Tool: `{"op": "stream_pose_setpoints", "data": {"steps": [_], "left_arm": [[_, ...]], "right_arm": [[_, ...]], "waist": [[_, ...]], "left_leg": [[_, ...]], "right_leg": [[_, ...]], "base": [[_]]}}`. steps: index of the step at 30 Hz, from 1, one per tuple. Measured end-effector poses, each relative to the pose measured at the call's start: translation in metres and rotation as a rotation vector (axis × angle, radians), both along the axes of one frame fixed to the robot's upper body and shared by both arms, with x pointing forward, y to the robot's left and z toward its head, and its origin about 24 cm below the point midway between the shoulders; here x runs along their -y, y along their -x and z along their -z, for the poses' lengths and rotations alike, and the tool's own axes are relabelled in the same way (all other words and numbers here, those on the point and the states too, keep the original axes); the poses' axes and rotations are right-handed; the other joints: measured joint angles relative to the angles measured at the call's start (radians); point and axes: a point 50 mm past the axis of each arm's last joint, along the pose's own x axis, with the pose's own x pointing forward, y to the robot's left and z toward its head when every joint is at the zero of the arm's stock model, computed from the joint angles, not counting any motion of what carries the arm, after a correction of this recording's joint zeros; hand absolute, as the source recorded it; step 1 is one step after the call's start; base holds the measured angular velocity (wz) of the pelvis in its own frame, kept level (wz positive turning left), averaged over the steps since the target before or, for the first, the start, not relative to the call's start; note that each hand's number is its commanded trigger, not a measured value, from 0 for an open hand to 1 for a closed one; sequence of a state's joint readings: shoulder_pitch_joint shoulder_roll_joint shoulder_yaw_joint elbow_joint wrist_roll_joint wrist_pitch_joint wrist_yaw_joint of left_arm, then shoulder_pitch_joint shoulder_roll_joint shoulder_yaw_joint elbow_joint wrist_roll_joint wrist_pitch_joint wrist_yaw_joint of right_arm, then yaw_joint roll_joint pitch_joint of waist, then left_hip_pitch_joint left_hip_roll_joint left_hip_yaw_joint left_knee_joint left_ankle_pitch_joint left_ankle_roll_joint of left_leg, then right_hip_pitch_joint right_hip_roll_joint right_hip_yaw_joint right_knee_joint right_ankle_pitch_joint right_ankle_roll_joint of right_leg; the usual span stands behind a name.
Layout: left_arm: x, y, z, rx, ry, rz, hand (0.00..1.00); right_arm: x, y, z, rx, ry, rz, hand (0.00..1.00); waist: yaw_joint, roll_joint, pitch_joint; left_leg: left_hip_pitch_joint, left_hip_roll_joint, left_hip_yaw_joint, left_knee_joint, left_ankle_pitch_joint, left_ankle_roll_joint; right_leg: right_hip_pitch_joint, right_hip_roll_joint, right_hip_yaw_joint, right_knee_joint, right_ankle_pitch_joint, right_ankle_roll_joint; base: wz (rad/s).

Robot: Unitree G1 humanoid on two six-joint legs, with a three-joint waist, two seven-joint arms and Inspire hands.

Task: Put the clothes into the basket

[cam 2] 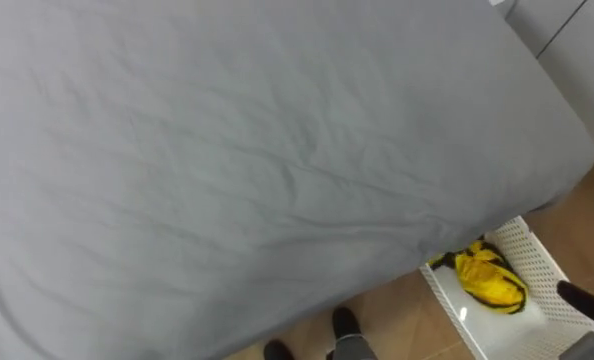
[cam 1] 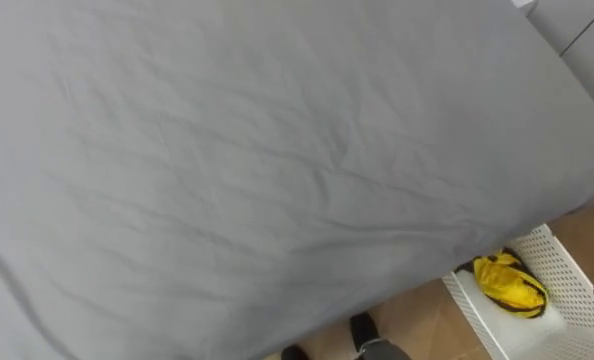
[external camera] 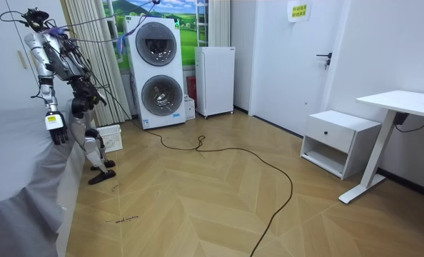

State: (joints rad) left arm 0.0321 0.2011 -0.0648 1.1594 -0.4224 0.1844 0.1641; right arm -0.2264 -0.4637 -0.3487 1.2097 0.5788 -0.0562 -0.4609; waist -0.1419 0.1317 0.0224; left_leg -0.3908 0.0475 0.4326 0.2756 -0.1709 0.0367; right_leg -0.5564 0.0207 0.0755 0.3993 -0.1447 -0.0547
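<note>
- One crumpled yellow garment lies inside the white perforated plastic basket, at its end next to the bed.
- That basket stands on the light wooden herringbone floor, just beside the edge of the bed and to the robot's right.
- A wide grey bed sheet, lightly creased, covers the bed, and no clothing shows on it.
- In the room view the robot stands upright at the side of the bed, at the room view's left, with the basket on the floor just behind it.
- Its left hand hangs low beside the draped sheet; whether it is released or clenched cannot be told.
- Its right hand shows as a dark tip at the edge of the eye view, just beside the basket's far side; its state cannot be told either, and nothing yellow is seen in it.
- Two stacked white washing machines stand against the far wall, well apart from the bed.
</note>
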Motion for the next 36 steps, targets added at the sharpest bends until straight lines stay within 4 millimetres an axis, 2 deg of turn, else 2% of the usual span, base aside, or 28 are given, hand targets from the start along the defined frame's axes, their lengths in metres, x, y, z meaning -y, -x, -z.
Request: {"op": "stream_pose_setpoints", "data": {"steps": [5,10,13,17,18,19,20,24,29,32,36], "left_arm": [[0.000,0.001,0.000,0.000,-0.001,0.000,0.00],[-0.004,0.003,-0.001,0.003,-0.010,0.000,0.00],[-0.009,0.008,-0.002,0.011,-0.025,-0.006,0.00],[-0.012,0.014,-0.003,0.024,-0.038,0.006,0.00],[-0.013,0.018,-0.003,0.017,-0.038,0.005,0.00],[-0.015,0.022,-0.003,0.011,-0.037,0.006,0.00],[-0.017,0.025,-0.003,0.003,-0.041,0.006,0.00],[-0.018,0.028,-0.003,-0.015,-0.060,0.060,0.00],[-0.013,0.031,-0.003,-0.032,-0.094,0.173,0.00],[-0.009,0.027,-0.003,-0.024,-0.128,0.187,0.00],[-0.002,0.029,-0.001,-0.026,-0.148,0.185,0.00]], "right_arm": [[0.002,0.008,0.002,-0.008,0.011,0.020,0.00],[0.003,0.023,0.007,-0.028,0.002,0.043,0.00],[0.004,0.033,0.010,-0.043,0.002,0.046,0.00],[0.002,0.043,0.014,-0.060,0.003,0.032,0.00],[-0.002,0.042,0.016,-0.051,0.001,0.005,0.00],[-0.009,0.041,0.019,-0.044,-0.012,-0.026,0.00],[-0.017,0.043,0.026,-0.046,-0.037,-0.056,0.00],[-0.043,0.058,0.047,-0.080,-0.126,-0.140,0.00],[-0.078,0.071,0.068,-0.124,-0.240,-0.244,0.00],[-0.102,0.074,0.080,-0.130,-0.323,-0.304,0.00],[-0.125,0.085,0.093,-0.190,-0.416,-0.378,0.00]], "waist": [[0.003,-0.003,0.0017],[0.006,-0.030,0.0096],[0.004,-0.041,0.0079],[0.010,-0.060,0.0037],[0.010,-0.068,-0.0019],[0.011,-0.080,-0.0019],[0.016,-0.089,-0.0062],[0.038,-0.102,-0.0170],[0.056,-0.115,-0.0186],[0.059,-0.127,-0.0189],[0.065,-0.139,-0.0150]], "left_leg": [[0.008,0.000,-0.002,0.000,0.000,0.000],[0.054,-0.002,-0.004,-0.008,0.000,0.000],[0.077,-0.001,-0.030,-0.008,0.000,-0.001],[0.126,0.001,-0.043,-0.018,0.000,-0.001],[0.146,0.000,-0.058,-0.022,0.000,-0.001],[0.171,0.000,-0.065,-0.025,0.000,-0.001],[0.198,-0.001,-0.076,-0.038,0.001,-0.005],[0.275,-0.002,-0.111,-0.079,-0.002,-0.017],[0.333,-0.010,-0.153,-0.101,-0.002,-0.017],[0.340,-0.023,-0.188,-0.102,-0.002,-0.017],[0.380,-0.030,-0.215,-0.108,-0.002,-0.017]], "right_leg": [[0.012,0.000,-0.004,-0.002,0.000,0.000],[0.057,0.000,-0.004,-0.002,-0.015,0.001],[0.101,-0.003,-0.029,-0.026,-0.015,-0.001],[0.174,-0.002,-0.053,-0.061,-0.015,-0.001],[0.203,-0.003,-0.061,-0.074,-0.015,-0.001],[0.229,-0.003,-0.067,-0.084,-0.015,-0.001],[0.261,-0.002,-0.074,-0.104,-0.015,-0.001],[0.362,-0.002,-0.116,-0.159,-0.014,0.000],[0.446,-0.014,-0.168,-0.198,-0.013,0.003],[0.474,-0.019,-0.195,-0.214,-0.015,0.006],[0.531,-0.027,-0.222,-0.232,-0.024,0.012]], "base": [[0.03],[0.04],[0.18],[0.27],[0.18],[0.18],[0.14],[0.31],[0.27],[0.31],[0.23]]}}
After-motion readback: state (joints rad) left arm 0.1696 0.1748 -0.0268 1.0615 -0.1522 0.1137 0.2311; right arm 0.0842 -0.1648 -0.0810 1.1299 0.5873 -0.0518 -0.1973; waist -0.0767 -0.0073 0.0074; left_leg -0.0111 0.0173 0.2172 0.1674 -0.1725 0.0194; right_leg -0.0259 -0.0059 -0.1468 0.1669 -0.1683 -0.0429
